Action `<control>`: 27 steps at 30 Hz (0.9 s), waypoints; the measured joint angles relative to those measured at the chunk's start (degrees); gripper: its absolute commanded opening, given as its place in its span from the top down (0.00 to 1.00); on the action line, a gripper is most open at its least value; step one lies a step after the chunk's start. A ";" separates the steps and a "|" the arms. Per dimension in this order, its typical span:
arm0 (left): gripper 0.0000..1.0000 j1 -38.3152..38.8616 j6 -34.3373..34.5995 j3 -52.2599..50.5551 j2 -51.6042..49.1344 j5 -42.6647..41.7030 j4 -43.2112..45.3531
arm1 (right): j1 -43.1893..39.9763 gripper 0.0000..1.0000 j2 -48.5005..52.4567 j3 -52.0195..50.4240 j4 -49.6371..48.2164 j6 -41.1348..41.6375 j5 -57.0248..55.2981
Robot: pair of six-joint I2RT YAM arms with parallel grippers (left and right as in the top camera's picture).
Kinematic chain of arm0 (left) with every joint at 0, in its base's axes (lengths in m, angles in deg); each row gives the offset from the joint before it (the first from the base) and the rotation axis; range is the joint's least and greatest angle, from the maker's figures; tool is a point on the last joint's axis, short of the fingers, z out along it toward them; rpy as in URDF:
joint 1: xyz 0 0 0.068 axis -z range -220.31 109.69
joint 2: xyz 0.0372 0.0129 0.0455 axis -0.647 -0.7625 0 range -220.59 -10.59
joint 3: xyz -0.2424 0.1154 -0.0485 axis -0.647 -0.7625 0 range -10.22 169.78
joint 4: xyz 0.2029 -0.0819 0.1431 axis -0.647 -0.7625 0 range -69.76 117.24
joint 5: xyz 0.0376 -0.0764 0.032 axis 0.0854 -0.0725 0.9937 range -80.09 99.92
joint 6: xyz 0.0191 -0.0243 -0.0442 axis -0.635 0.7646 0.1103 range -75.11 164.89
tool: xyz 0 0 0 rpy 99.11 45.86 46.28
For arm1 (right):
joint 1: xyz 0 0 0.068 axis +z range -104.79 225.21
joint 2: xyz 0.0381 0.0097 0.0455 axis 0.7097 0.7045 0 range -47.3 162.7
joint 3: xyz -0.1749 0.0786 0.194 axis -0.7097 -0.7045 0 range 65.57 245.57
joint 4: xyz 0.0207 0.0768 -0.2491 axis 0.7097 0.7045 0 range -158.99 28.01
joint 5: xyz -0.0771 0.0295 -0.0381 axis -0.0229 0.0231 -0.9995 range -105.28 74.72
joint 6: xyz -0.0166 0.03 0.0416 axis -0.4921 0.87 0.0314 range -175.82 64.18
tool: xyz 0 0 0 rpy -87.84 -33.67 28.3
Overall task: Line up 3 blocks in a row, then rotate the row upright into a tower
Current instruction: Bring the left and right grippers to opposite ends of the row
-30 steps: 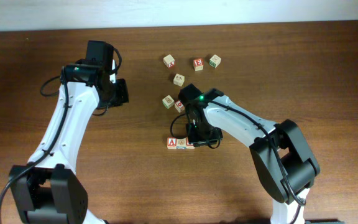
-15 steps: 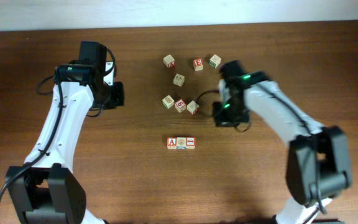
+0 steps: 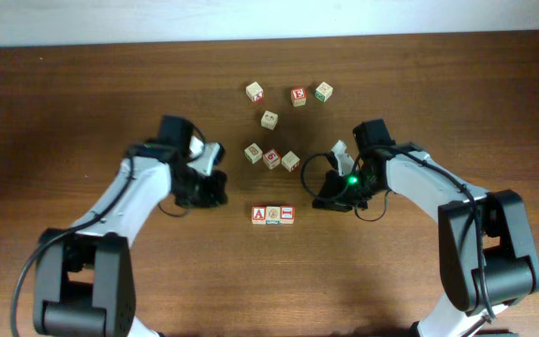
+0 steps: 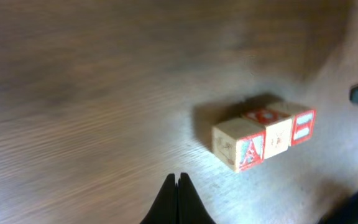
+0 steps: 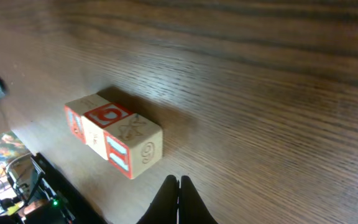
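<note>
Both arms have swung down toward the lower middle of the overhead frame since a second ago: the left gripper (image 3: 221,190) came in from the upper left, and the right gripper (image 3: 320,200) lifted off the blocks, looped up and dropped back in on the right side. Between them sits the row of three small pale wooden alphabet cubes (image 3: 273,215), same spot as before, touching side by side on the dark brown wooden table (image 3: 82,94). That's the cube with the red A (image 3: 259,215) at the left end, the middle cube (image 3: 273,215), and the cube with the red-bordered I (image 3: 287,215) at the right end. Both grippers have their fingers pressed fully together with nothing in them, and both wrist views show bare wood between the tips and the row, so no contact. Further up the middle of the frame are seven loose wooden cubes, including the red E cube (image 3: 298,95) and the green-faced cube (image 3: 323,91), well apart from the row
</note>
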 measured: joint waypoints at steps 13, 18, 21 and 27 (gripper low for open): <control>1.00 3.06 7.17 -13.79 0.00 -8.20 20.72 | 0.44 0.96 0.00 -3.93 -5.46 2.95 0.66; 1.00 5.27 8.39 -13.81 0.00 -8.55 22.88 | 1.22 0.96 0.00 -3.96 -5.60 3.13 0.63; 1.00 5.25 8.68 -13.81 0.00 -8.52 22.93 | 1.22 0.96 0.00 -3.96 -5.62 3.10 0.66; 1.00 5.25 10.23 -13.81 0.00 -8.50 22.91 | 1.22 0.96 0.00 -3.96 -5.42 3.56 0.63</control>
